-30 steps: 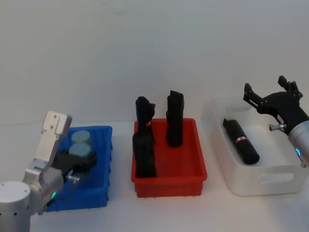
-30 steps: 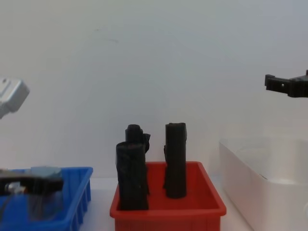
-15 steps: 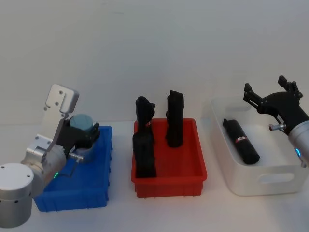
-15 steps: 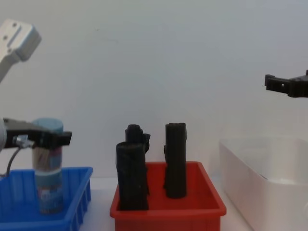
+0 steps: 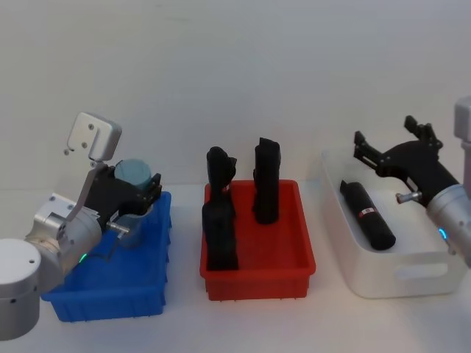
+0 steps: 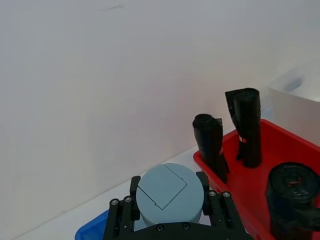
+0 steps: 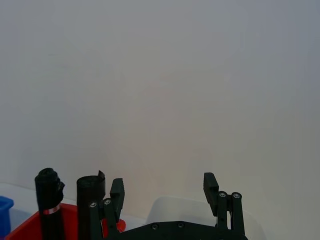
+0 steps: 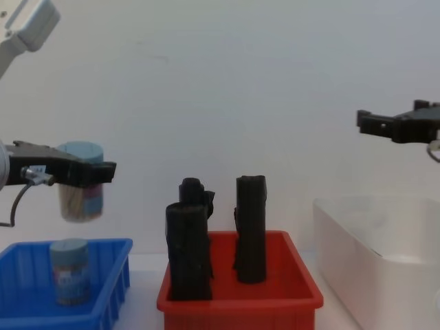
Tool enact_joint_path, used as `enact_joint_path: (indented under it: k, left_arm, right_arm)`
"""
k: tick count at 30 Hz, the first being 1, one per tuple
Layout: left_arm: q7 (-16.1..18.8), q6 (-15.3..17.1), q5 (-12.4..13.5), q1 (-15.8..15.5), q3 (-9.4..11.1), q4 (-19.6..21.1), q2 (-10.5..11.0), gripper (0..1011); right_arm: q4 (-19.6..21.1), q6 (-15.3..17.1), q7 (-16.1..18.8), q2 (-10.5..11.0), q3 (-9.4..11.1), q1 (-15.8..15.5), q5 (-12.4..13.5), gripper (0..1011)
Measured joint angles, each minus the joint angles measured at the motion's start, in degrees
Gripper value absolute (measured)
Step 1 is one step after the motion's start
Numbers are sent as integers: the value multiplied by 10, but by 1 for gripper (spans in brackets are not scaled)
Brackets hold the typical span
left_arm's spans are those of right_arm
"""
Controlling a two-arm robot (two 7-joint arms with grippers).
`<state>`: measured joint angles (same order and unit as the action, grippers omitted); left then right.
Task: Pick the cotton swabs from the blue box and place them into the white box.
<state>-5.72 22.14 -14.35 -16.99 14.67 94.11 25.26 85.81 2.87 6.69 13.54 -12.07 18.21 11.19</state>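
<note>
My left gripper is shut on one of the cotton swabs, a clear jar with a grey-blue lid, and holds it in the air above the blue box. In the chest view the held jar hangs well over the blue box, and a second jar stands inside that box. The left wrist view looks down on the held jar's lid, with a finger on either side. Over the white box, my right gripper hovers open, with nothing between its fingers.
A red bin with three upright black rolls stands between the two boxes. One black roll lies inside the white box. A plain white wall rises behind the table.
My left gripper has lifted the jar up out of the blue box, leaving a second jar standing there. The right gripper has shifted a little to the left over the white box.
</note>
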Motion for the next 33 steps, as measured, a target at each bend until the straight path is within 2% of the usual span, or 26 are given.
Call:
enact_joint_path:
  k: [16, 33]
  left_arm:
    - [-46, -11, -27, 7, -8, 13, 11, 665]
    - [-81, -51, -41, 13, -14, 42, 17, 665]
  right_arm:
    - [-7, -3, 102, -10, -21, 13, -18, 1002]
    - [-23, 4, 235, -24, -48, 35, -36, 1002]
